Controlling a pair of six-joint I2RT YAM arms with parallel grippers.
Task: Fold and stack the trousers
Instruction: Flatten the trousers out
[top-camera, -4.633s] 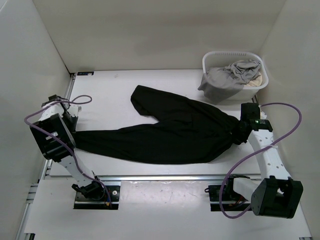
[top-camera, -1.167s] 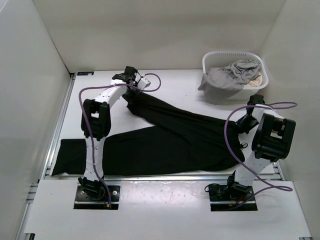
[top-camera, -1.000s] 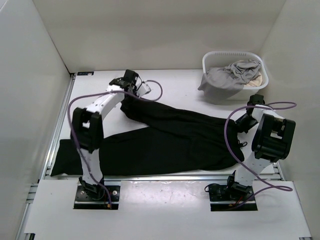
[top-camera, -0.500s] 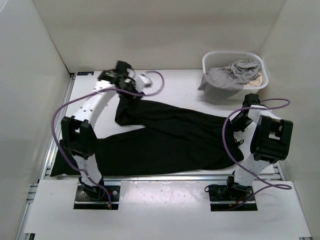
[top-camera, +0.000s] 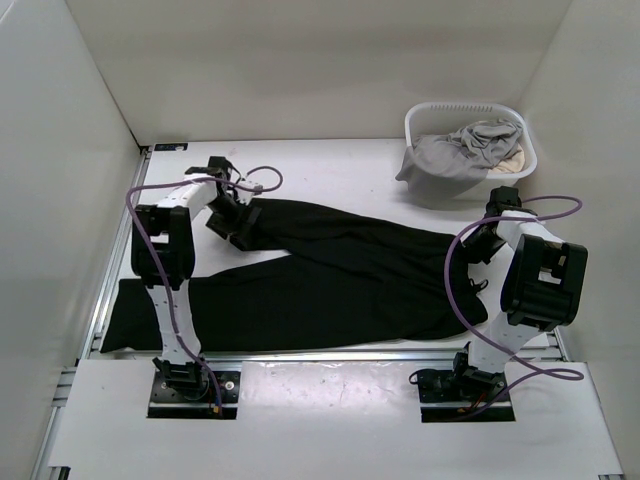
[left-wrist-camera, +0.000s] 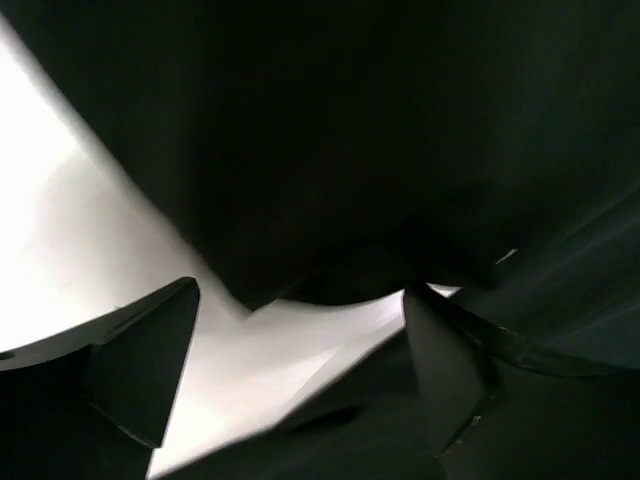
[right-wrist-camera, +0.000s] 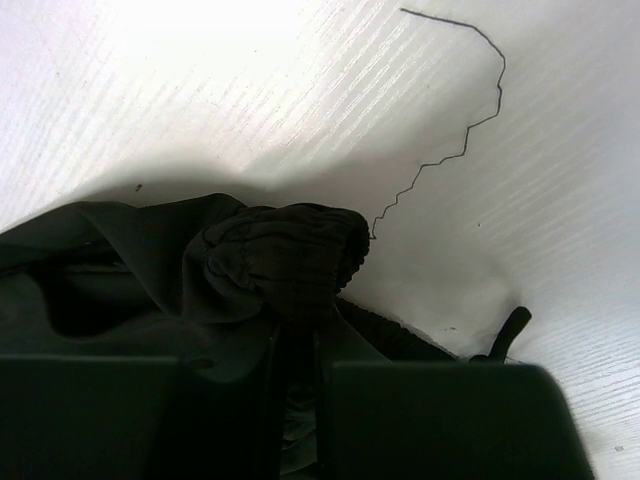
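Note:
The black trousers (top-camera: 340, 280) lie spread flat across the white table, both legs running to the left and the waist at the right. My left gripper (top-camera: 238, 222) hovers low over the end of the far leg. In the left wrist view it (left-wrist-camera: 300, 350) stands open: its dark fingers (left-wrist-camera: 140, 370) are wide apart, with bare table and the edge of the black cloth (left-wrist-camera: 350, 150) between and ahead of them. My right gripper (top-camera: 478, 248) is at the waist end. In the right wrist view it (right-wrist-camera: 300, 330) is shut on the bunched elastic waistband (right-wrist-camera: 280, 255).
A white laundry basket (top-camera: 425, 125) stands at the back right, holding a light grey garment (top-camera: 455, 155) and a beige cloth (top-camera: 512, 160). White walls close in the table on three sides. A loose black thread (right-wrist-camera: 450, 150) lies on the table by the waistband.
My left gripper dragged the near leg's end leftward and nearer, straightening that leg, then opened and let it go. The right gripper let go of the waistband and closed on it again.

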